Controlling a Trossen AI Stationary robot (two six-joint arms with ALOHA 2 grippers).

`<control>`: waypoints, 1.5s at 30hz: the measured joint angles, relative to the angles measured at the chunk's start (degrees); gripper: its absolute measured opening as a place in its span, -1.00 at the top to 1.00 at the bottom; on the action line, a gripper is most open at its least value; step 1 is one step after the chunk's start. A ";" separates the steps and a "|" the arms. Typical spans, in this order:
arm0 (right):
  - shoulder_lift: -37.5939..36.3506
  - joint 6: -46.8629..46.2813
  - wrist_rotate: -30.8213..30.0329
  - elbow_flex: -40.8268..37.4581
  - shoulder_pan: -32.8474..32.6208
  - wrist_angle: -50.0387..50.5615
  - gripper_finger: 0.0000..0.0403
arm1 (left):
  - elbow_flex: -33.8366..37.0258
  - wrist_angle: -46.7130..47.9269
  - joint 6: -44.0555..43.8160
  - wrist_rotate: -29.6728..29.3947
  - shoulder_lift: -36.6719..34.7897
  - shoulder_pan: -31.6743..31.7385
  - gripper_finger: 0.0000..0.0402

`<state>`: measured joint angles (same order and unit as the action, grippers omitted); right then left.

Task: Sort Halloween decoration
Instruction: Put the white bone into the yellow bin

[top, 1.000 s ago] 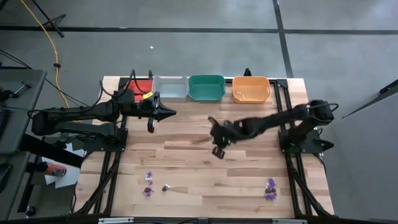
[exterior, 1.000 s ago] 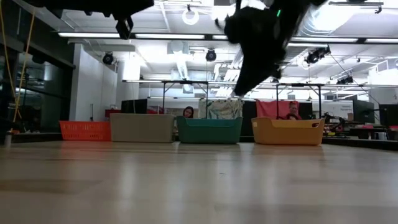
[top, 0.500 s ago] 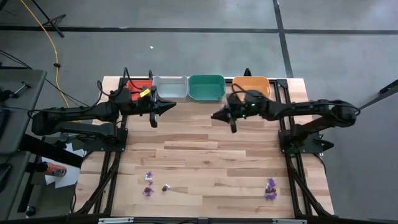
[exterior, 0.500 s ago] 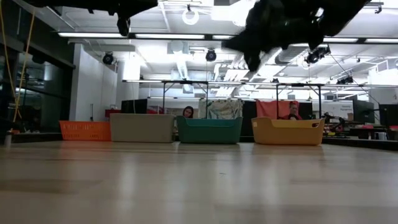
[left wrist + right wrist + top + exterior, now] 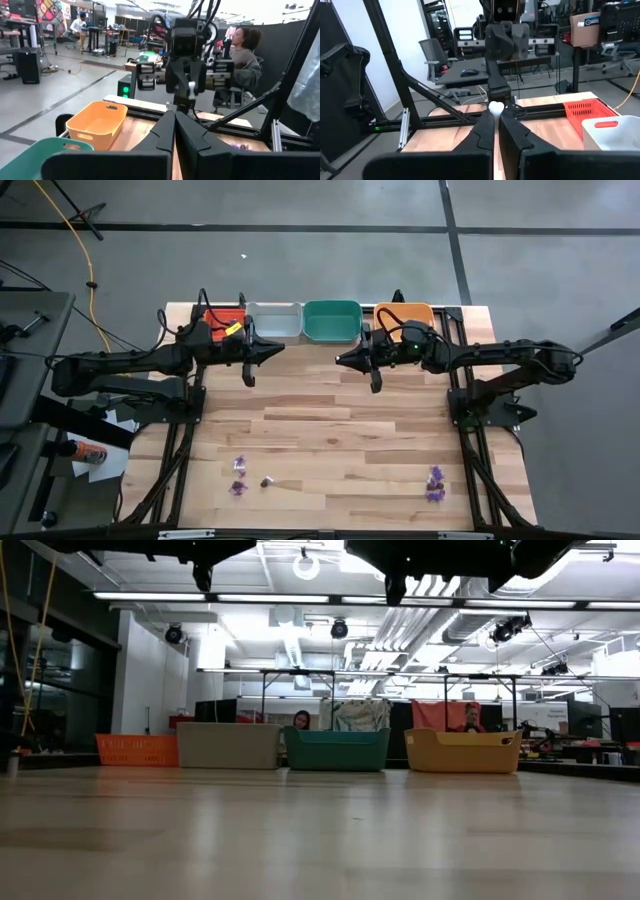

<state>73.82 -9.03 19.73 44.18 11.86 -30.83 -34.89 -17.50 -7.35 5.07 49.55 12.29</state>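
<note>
My right gripper hangs level above the table's far middle and points at the table's left. It is shut on a small pale whitish decoration, which also shows in the left wrist view. My left gripper faces it from the left, level and shut with nothing in it. More Halloween decoration lies near the front edge: purple pieces and a dark one at the left, purple ones at the right. My right gripper pinches the pale decoration between the free ends of its two fingers. The fingers lie level and point toward the table's left. The piece is lifted well clear of the table.
Red, grey, green and orange trays stand in a row along the far edge, just behind both grippers. Bare wood lies between the grippers and the front pieces. People sit in the room beyond the table.
My right gripper has risen from low over the table's middle and gone toward the far edge, tipping from pointing down to level, toward the left. It has stayed shut. My left gripper has kept its place and rolled a little.
</note>
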 joint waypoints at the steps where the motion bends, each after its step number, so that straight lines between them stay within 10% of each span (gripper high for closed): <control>1: 0.00 -0.25 -0.02 0.00 0.00 -0.03 1.00 | 0.00 -0.12 -0.01 0.28 -0.04 0.00 0.99; 15: 0.00 -1.03 -0.82 0.00 1.07 0.39 1.00 | 0.00 0.08 -0.47 0.34 -0.02 0.00 0.98; 27: 0.01 -22.32 -33.21 0.01 20.46 24.84 1.00 | 0.00 1.26 -0.51 0.32 -0.04 0.00 0.98; 37: 5.43 -28.51 -23.64 0.53 35.94 46.46 1.00 | 0.00 1.29 -0.64 -0.87 -0.04 0.02 0.98; 45: 20.40 -15.85 -24.73 20.49 39.10 70.13 1.00 | 0.00 1.29 -2.04 -1.02 -0.06 0.02 0.98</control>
<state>94.22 -24.89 -5.01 64.67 50.96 39.30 -34.89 -16.21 -9.39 4.05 49.50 12.32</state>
